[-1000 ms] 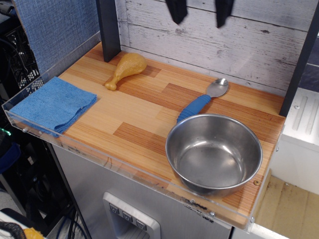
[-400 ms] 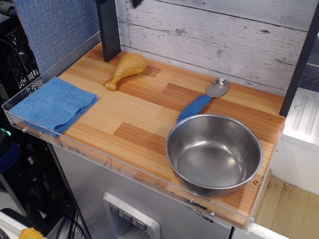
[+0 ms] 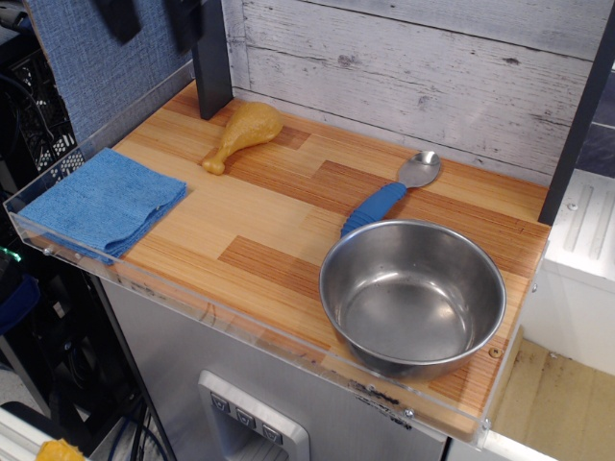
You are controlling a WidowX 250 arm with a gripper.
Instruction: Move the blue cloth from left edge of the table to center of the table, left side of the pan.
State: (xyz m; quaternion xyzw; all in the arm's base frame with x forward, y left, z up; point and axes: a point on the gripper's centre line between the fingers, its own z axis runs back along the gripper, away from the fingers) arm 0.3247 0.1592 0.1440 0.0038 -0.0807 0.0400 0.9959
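Observation.image looks down on the table (image 3: 269, 226), wood strips with a clear rim, backed by whitewashed planks. At its left edge the blue cloth (image 3: 102, 203) lies flat, edges lined up with the rim, well apart from the pan (image 3: 412, 297) at the right front. At the top left, 2 dark fingers (image 3: 117, 16) of the gripper (image 3: 151, 16) hang spread apart, holding nothing.

Your black two-fingered gripper (image 3: 149, 17) cut off by top edge, only blurred fingertips (image 3: 117, 19) visible; the jaws are open.
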